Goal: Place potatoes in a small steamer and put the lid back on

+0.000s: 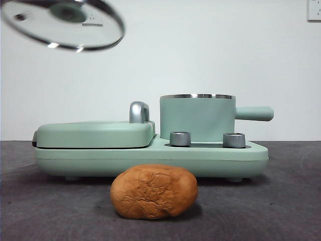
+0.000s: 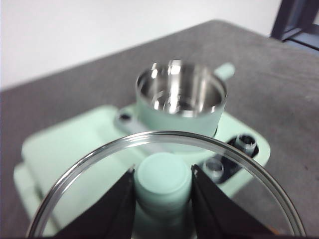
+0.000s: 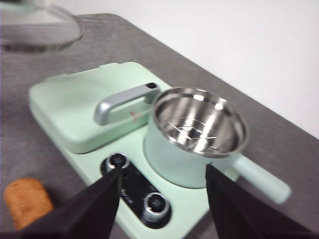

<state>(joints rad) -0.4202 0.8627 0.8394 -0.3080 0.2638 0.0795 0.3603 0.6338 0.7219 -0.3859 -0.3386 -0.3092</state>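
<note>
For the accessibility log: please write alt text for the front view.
An orange-brown potato lies on the grey table before a mint-green cooker whose small steamer stands open. The glass lid hangs tilted, high at the upper left.

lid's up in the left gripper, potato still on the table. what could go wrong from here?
1. The left gripper pinches only the small knob of the lid, which hangs tilted; the glass could slip or swing.
2. The potato looks narrower than the steamer mouth, but it may still catch on the steel rim.
3. The right gripper, jaws open, must reach past the dials to the potato; a bump seems possible.
</note>
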